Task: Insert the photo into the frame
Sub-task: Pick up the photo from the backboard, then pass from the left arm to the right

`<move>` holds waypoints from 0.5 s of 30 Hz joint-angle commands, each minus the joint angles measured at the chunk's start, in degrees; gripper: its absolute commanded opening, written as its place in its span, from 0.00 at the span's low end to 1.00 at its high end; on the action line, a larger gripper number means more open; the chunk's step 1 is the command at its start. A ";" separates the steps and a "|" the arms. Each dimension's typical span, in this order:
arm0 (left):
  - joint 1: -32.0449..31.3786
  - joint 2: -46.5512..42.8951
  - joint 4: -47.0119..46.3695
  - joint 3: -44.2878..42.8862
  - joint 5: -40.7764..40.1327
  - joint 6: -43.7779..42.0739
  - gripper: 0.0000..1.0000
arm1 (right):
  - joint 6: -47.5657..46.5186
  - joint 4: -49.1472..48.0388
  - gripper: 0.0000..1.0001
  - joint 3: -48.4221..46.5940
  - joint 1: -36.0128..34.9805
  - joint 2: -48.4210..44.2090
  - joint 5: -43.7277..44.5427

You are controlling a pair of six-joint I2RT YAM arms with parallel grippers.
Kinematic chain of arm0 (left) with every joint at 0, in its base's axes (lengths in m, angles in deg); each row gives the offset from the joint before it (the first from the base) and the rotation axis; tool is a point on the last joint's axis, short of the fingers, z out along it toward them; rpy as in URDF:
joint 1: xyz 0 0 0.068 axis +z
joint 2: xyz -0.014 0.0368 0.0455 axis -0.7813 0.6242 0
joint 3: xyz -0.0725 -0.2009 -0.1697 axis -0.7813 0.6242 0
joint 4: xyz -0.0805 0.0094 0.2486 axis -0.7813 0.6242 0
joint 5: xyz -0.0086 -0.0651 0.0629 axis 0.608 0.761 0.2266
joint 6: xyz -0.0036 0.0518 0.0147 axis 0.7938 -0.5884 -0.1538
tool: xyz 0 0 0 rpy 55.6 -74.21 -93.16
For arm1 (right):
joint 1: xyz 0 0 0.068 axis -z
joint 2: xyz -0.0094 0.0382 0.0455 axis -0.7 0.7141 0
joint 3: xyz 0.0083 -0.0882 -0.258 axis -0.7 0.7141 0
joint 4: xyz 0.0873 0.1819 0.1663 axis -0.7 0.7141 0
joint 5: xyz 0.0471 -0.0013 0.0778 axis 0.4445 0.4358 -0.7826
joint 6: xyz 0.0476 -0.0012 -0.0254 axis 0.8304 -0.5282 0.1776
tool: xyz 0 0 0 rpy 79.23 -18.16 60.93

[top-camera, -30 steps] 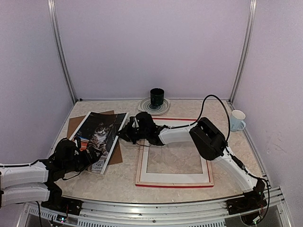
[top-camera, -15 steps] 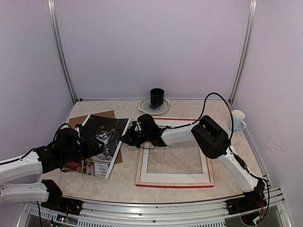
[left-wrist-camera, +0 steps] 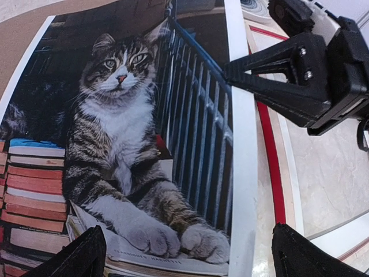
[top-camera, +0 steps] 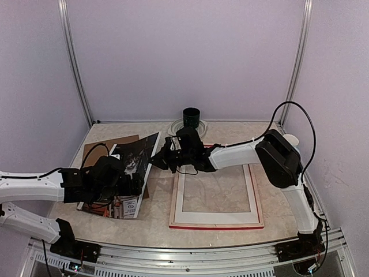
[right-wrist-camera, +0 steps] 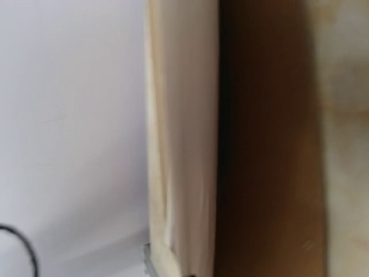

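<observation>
The left gripper (left-wrist-camera: 187, 245) hangs wide open over the lower part of the photo (left-wrist-camera: 115, 127), holding nothing; the right gripper (top-camera: 158, 162) is pinched shut on its right border. Since a second ago the photo has slid toward the frame (top-camera: 175, 199), its right edge lifted, and the left gripper has moved in above it. The frame lies on the desk (top-camera: 144, 222) just right of the photo

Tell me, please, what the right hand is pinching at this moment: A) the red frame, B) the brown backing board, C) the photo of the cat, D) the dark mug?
C: the right hand is shut on the white right border of the photo, and that edge is raised.
</observation>
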 commanded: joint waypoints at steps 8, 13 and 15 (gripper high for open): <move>-8.27 4.51 5.84 -9.92 -5.25 -0.39 0.99 | -3.50 0.96 0.00 16.41 0.66 -15.89 0.47; -12.39 10.38 8.77 -16.39 -6.81 -1.86 0.99 | -4.21 1.57 0.00 23.73 1.21 -21.78 1.41; -14.33 13.97 10.53 -19.38 -7.98 -2.35 0.99 | -4.19 1.81 0.00 26.16 1.32 -23.70 2.00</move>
